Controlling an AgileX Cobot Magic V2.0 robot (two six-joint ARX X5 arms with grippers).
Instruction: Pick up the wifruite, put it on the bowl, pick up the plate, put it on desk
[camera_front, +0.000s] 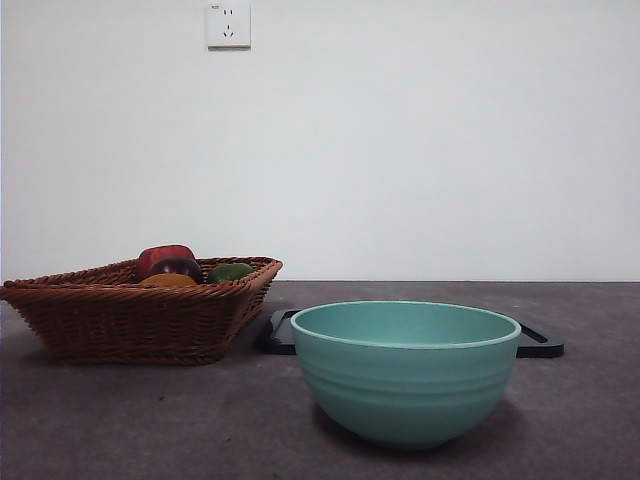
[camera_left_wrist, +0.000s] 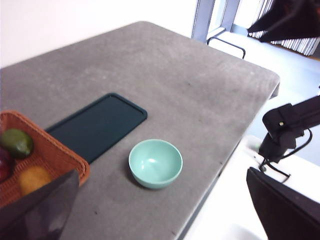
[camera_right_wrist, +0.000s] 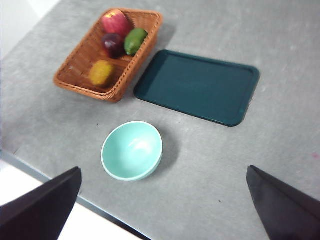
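Grey table (camera_right_wrist: 215, 165) carries a mint-green bowl (camera_right_wrist: 132, 150) near its front edge, a dark tray (camera_right_wrist: 197, 86) behind it, and a wicker basket (camera_right_wrist: 75, 70) beside the tray. Inside the basket lies the wifruite (camera_right_wrist: 101, 72) with red, purple and green fruit. Both grippers' fingers hang spread apart, high above, holding nothing.

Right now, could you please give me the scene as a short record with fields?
wifruite: in the wicker basket, apart from the other fruits
other fruit in basket: red fruit, dark purple fruit, green fruit
bowl: empty, upright on the desk, nearer the table's edge than the basket
dark tray: flat and bare, beside the basket
left gripper: open, high above the table
right gripper: open, high above the table
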